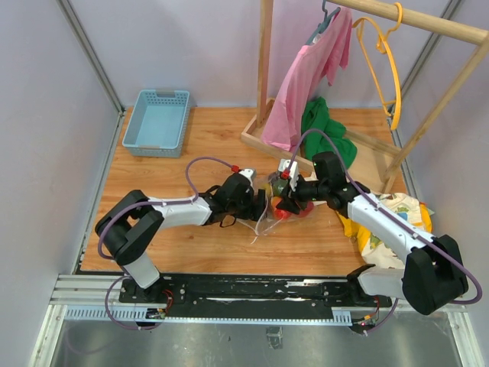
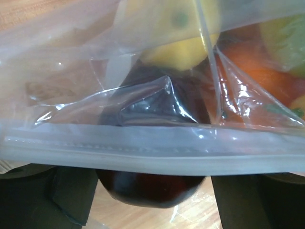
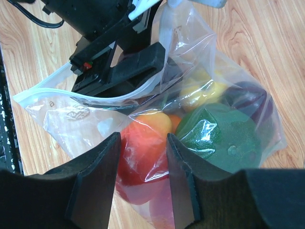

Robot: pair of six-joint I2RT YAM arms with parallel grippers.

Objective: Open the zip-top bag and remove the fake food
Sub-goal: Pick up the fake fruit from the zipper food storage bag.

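The clear zip-top bag lies on the wooden table between both grippers, holding the fake food. In the left wrist view its white zip strip runs across the frame, in front of a dark purple fruit, a yellow one and an orange one. My left gripper is open, fingers wide apart at the bag's mouth. My right gripper is partly open at a red fruit in the plastic, next to a green fruit.
A light blue basket stands at the back left. A wooden clothes rack with a pink garment and a yellow hanger stands at the back right, above a green cloth. A yellow-and-white printed cloth lies under the right arm.
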